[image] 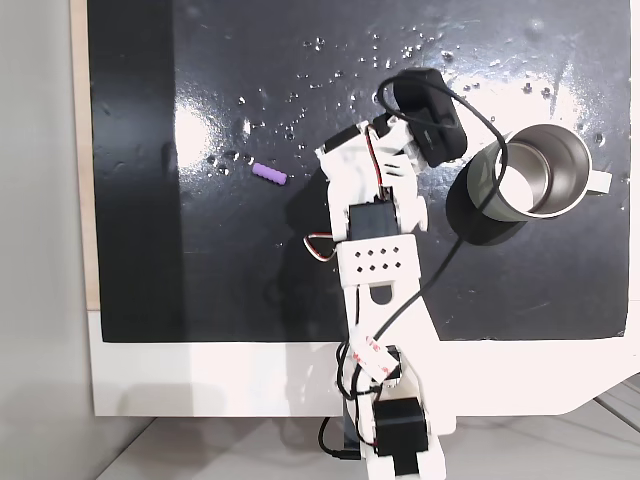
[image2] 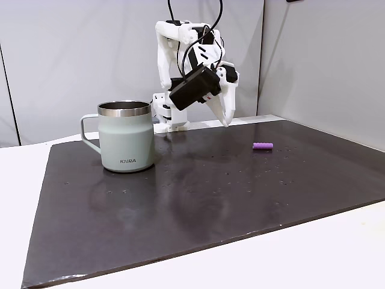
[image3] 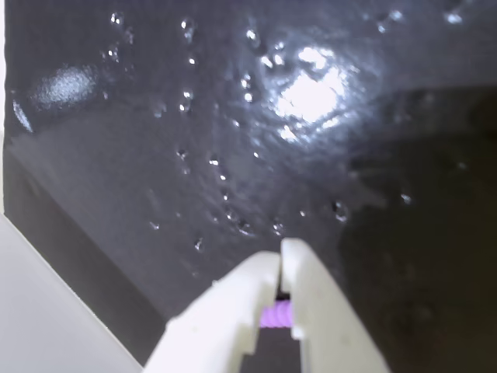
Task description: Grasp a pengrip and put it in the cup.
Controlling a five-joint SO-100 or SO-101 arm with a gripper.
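In a fixed view from the table's side, the white tabletop [image2: 301,259] runs along the front, and the dark mat [image2: 180,229] starts just behind it. The mat's front half is a broad bare stretch. Farther in, the cup [image2: 125,137] stands upright at the left, with its handle towards the mat's left edge and its mouth open upward. The pengrip [image2: 262,146] lies flat on the mat at the right, well apart from the cup and inside the far and right edges.

Behind and between them the gripper [image2: 227,119] hangs above the mat, tips pointing down. It is nearer the pengrip than the cup and touches neither. The black camera block [image2: 194,88] sits on its upper side.

In a fixed view from above, the pengrip [image: 268,174] lies left of the arm with bare mat all round it. The cup [image: 560,150] stands close to the mat's right edge.

In the wrist view the gripper [image3: 281,252] has its white fingertips pressed together. A purple patch shows in the slot lower down, and it is only seen through, not pinched. Beyond the tips lie water droplets [image3: 233,214] and then the mat's left border.
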